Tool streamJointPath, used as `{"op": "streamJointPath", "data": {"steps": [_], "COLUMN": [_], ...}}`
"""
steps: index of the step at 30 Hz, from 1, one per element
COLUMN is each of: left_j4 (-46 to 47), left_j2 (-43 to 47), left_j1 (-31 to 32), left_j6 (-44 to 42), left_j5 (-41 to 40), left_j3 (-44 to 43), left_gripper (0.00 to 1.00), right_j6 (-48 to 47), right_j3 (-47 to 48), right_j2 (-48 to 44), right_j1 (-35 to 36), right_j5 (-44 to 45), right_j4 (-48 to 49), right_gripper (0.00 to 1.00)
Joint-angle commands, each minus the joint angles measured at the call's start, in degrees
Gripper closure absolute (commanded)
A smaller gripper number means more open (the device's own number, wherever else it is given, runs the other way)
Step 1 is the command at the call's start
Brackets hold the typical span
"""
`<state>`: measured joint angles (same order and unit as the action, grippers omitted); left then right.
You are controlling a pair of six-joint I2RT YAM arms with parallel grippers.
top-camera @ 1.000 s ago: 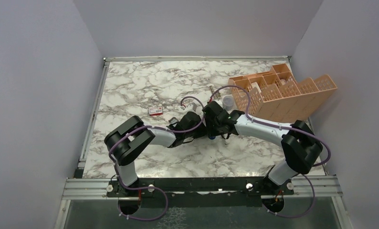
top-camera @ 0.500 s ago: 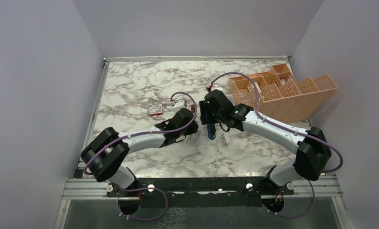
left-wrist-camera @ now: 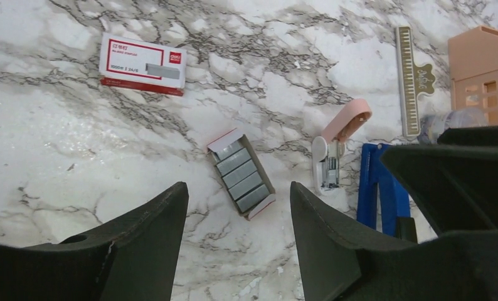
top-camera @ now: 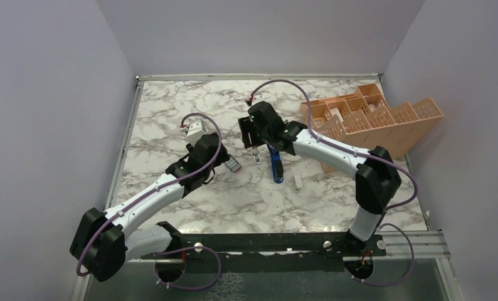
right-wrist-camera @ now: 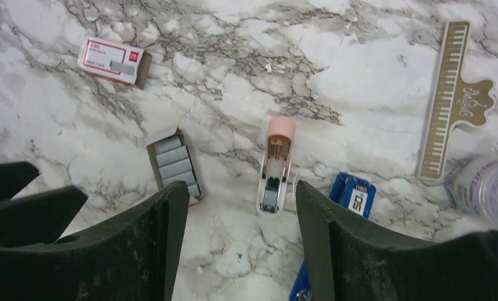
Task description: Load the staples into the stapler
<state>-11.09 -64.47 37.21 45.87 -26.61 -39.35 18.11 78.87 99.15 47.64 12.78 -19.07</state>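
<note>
Currently left end effector (left-wrist-camera: 237, 191) and right end effector (right-wrist-camera: 239, 188) hang spread and empty over the bench (left-wrist-camera: 77, 157). Staples (left-wrist-camera: 241, 179) lie exposed in their tray, apart from the box (left-wrist-camera: 143, 63). Stapler (left-wrist-camera: 381, 188) lies near. Judged left to do: pick up a strip, load it.

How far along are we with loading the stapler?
Done: the staples tray is out of its box, lying on the table. In hand: nothing; left gripper and right gripper hang open above. Left: pick a strip and load the pink-and-white stapler.
</note>
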Motion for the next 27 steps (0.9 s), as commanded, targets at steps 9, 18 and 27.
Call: {"op": "streamJointPath", "data": {"steps": [9,18,27], "left_j4": [0.16,3.42,8.35], "left_j2": [2.43,0.71,-2.45], "left_j1": [-2.47,-3.47,-3.73], "left_j6": [-0.25,0.29,2.40], "left_j5": [8.95,13.14,19.75], "left_j3": [4.27,6.16,7.59], "left_gripper": [0.37,0.37,0.39], "right_j6": [-1.76,-2.64,-2.72], "right_j3": [18.76,19.50,19.86], "right_j2": [18.02,21.85,22.72], "right_j1": [-2.11,-3.61,-4.31], "right_j5": [6.00,2.18,-1.31], "right_j4": [-7.59,-8.52,-10.64], "right_gripper": [0.30,0.40,0.57]}}
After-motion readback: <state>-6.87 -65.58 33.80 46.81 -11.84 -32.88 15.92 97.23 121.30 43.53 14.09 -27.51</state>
